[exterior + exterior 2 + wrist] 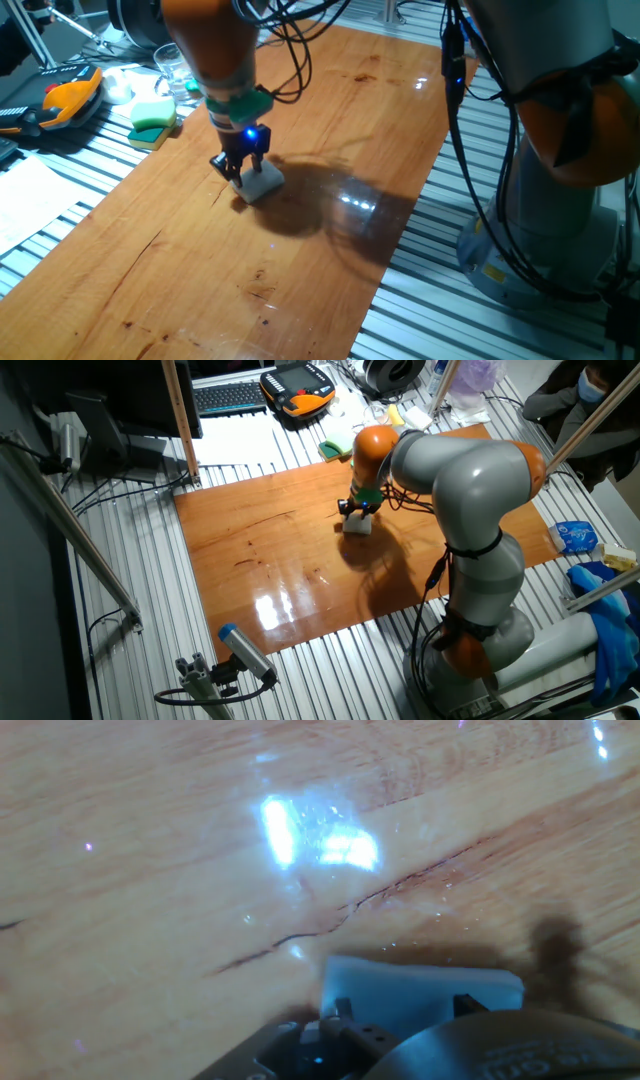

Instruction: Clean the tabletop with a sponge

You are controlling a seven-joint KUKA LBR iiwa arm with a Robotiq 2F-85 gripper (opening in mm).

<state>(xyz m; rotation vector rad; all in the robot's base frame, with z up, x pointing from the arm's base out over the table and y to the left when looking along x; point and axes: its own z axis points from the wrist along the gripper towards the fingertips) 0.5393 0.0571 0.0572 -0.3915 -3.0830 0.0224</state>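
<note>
The jaws [241, 169] are part open at the white sponge [258, 181], which lies flat on the glossy wooden worktop [330, 130], green-topped sponge [153, 114] at ten o'clock.

Ribbed grey metal surface [130, 575] all round, cables trailing over it. Far edge: black keyboard [228, 397], orange-black handheld pendant [298, 384], white paper [25, 200]. Green-topped yellow sponge [153, 115] near the far corner. Wooden post [183, 420] at the far-left corner. Overhead light glares off the glossy wood.
</note>
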